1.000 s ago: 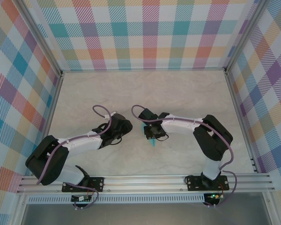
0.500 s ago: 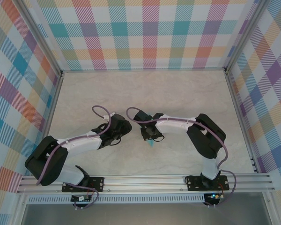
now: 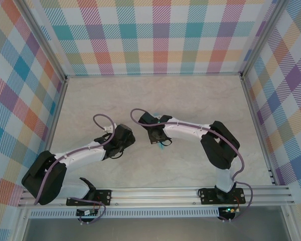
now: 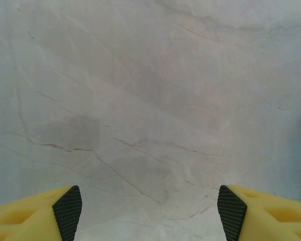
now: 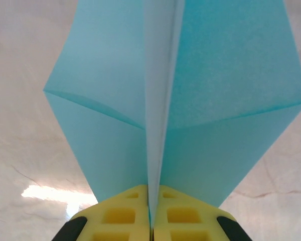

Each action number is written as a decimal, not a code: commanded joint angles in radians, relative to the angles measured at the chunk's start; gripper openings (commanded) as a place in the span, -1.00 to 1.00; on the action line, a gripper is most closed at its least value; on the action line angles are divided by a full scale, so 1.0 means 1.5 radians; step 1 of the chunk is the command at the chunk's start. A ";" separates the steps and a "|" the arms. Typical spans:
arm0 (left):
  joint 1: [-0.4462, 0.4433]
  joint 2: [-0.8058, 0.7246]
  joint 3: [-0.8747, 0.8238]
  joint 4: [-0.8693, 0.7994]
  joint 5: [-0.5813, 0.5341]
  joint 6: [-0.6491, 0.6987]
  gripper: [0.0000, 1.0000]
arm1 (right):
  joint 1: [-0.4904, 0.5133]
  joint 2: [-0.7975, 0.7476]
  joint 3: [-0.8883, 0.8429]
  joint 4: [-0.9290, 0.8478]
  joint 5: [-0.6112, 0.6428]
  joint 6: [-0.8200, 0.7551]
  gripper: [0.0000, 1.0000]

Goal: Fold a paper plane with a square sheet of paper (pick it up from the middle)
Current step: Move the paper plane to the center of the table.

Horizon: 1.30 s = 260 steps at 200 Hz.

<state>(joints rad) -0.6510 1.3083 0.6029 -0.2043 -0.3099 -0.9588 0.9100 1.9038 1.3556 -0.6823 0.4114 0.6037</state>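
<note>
The light-blue paper plane is a folded sheet with two wings spreading from a central crease. My right gripper is shut on that crease, its yellow fingers pressed together around it. From above, only a small cyan tip of the paper plane shows beneath the right gripper near the table's middle. My left gripper stands open above bare marble, with nothing between its black pads. Seen from above, the left gripper hangs a little to the left of the right one, apart from the paper.
The marble tabletop is walled by checked panels at the back and on both sides. An aluminium rail runs along the near edge, where both arm bases are bolted.
The right arm carried the paper slightly farther away, and its jaws closed tighter. The left arm drew back to the left and its jaws opened wider.
</note>
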 commanded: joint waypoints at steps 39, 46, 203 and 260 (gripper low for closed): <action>0.009 -0.067 0.008 -0.131 -0.066 -0.006 0.66 | -0.039 0.127 0.161 -0.036 0.031 -0.033 -0.88; 0.009 -0.073 0.007 -0.137 -0.068 -0.006 0.67 | -0.041 0.143 0.178 -0.041 0.031 -0.033 -0.87; 0.009 -0.116 0.016 -0.193 -0.087 0.013 0.79 | -0.052 0.219 0.305 -0.089 0.000 -0.037 -0.60; 0.009 -0.118 0.079 -0.242 -0.143 0.059 0.79 | -0.058 0.012 0.229 -0.063 0.002 -0.053 0.18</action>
<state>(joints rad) -0.6510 1.1500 0.6552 -0.5079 -0.4484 -0.9215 0.8333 2.1105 1.7496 -0.7868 0.4110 0.5396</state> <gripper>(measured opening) 0.895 0.518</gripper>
